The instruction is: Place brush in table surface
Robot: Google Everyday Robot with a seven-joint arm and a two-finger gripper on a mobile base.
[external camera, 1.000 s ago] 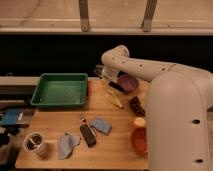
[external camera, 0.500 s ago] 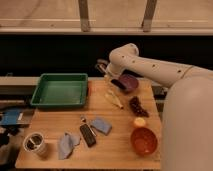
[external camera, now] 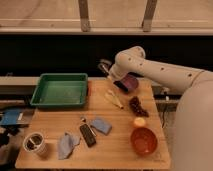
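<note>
My gripper hangs over the back middle of the table surface, right at the left rim of the purple bowl. It is shut, and a slim dark piece that looks like the brush sticks out of it low in front of the bowl. The brush's head is hidden. The white arm reaches in from the right.
A green tray sits at the back left. Near the gripper lie a pale yellow item, a dark cluster, a yellow ball and a red bowl. In front lie a black remote, blue cloths and a metal cup.
The arm's bulk has swung to the right, uncovering the red bowl and the table's right side. The gripper stays by the purple bowl, a little higher.
</note>
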